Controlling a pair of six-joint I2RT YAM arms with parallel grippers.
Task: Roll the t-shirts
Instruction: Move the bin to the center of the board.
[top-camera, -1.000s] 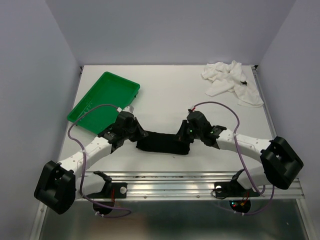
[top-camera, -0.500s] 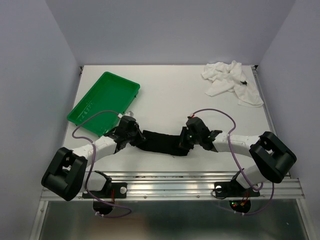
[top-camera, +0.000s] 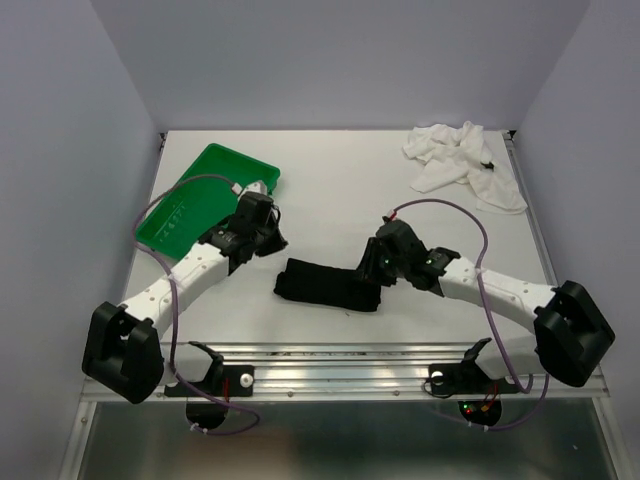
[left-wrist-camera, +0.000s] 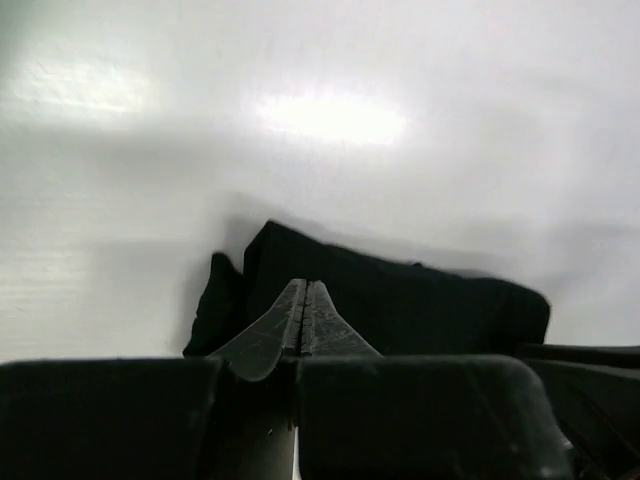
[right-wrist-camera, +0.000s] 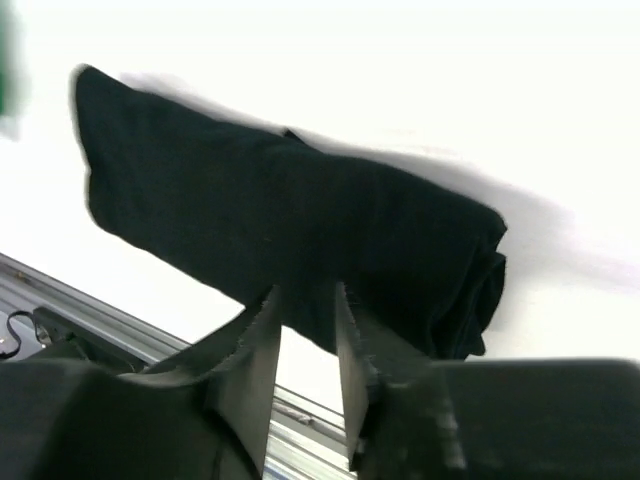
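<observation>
The black t-shirt lies rolled into a short log on the table near the front edge, and also shows in the left wrist view and the right wrist view. My left gripper is shut on nothing and hangs back-left of the roll's left end, apart from it. At the roll's right end, my right gripper has its jaws slightly apart with no cloth between them. The white t-shirt sits crumpled at the back right.
A green tray lies tilted at the back left, just behind my left wrist. The metal rail runs along the table's front edge, close to the roll. Grey walls close in both sides and the back.
My left gripper has pulled away from the roll's left end toward the tray. The right gripper's jaws have parted and let go of the roll's right end.
</observation>
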